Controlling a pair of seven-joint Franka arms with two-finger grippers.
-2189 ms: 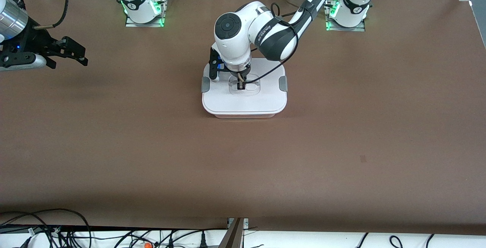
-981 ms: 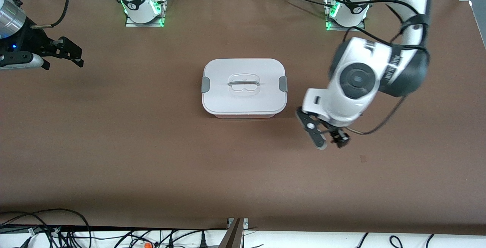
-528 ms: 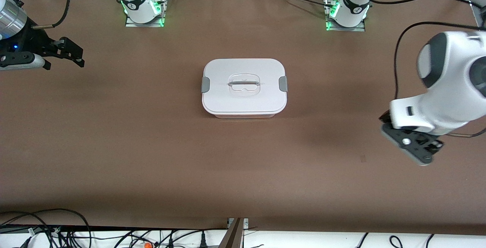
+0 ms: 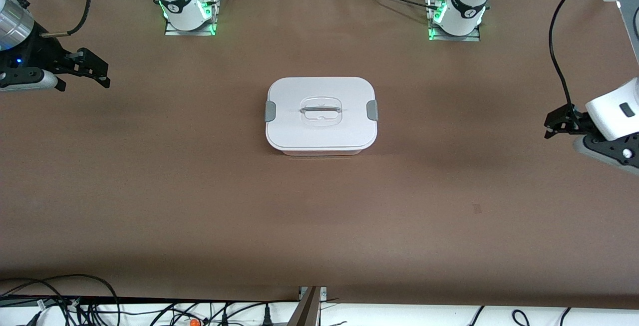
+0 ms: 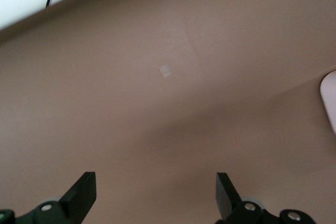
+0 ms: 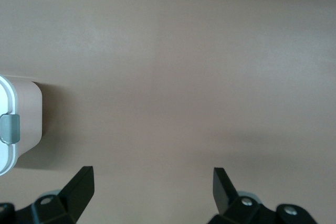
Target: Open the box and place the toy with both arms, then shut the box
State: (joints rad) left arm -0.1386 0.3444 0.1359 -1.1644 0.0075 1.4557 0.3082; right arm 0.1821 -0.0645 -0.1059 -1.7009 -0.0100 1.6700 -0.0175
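Box: the box (image 4: 321, 115) sits on the brown tabletop (image 4: 199, 191), midway between the two arms' ends, nearer the robot bases than the front camera.
Lid: the white lid (image 4: 344, 131) is on; a grey clip (image 4: 270, 111) at the end toward the right arm, another grey clip (image 4: 372, 110) at the end toward the left arm.
Handle: the clear handle (image 4: 321, 111) lies recessed in the middle of the lid.
Long axis: runs from one arm's end of the tabletop toward the other; the handle bar lies along the same line, and the clips sit on the short ends.
Toy: not visible in any view.
Left gripper: the left gripper (image 4: 566, 124) hangs over bare tabletop at the left arm's end, well apart from the box, its tips turned toward it; fingers (image 5: 84, 190) spread wide, holding nothing. Only a sliver of the box edge (image 5: 329, 98) shows in its wrist view.
Right gripper: the right gripper (image 4: 92, 71) hangs over bare tabletop at the right arm's end, well apart from the box, tips turned toward it; fingers (image 6: 79, 187) spread wide, empty. Its wrist view catches the box's short end (image 6: 18, 129) with one clip.
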